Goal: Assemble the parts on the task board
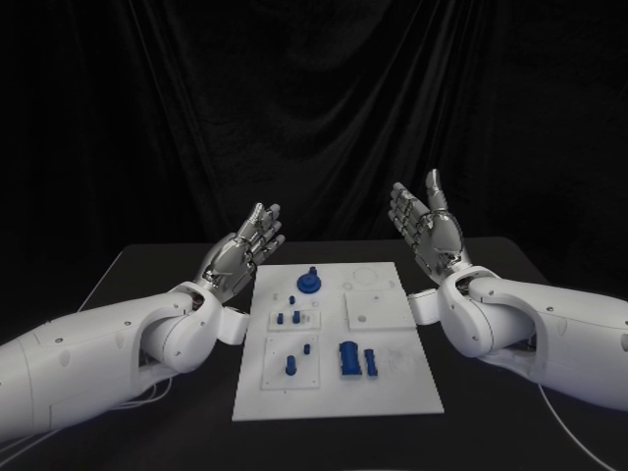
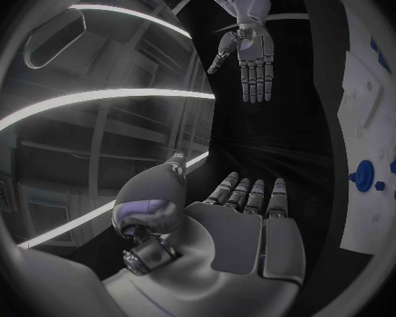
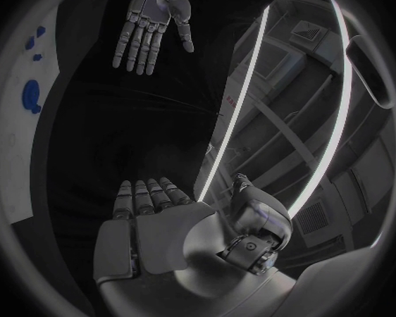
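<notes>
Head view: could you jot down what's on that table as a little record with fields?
Table: black
Task board: white plate lying between the two arms
Parts: small blue pieces on the board, among them a round knobbed piece and a blocky piece
Left hand: raised beside the board, fingers apart, holding nothing
Right hand: raised, fingers apart, holding nothing

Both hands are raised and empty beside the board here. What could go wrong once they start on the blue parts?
1. The small blue parts stand close together on the task board, so a reaching left hand may knock neighbours over.
2. The board lies loose-looking on the black table; a sideways push from the right hand could shift it.
3. The larger blue part sits beside a smaller one, likely awkward to grip alone.
</notes>
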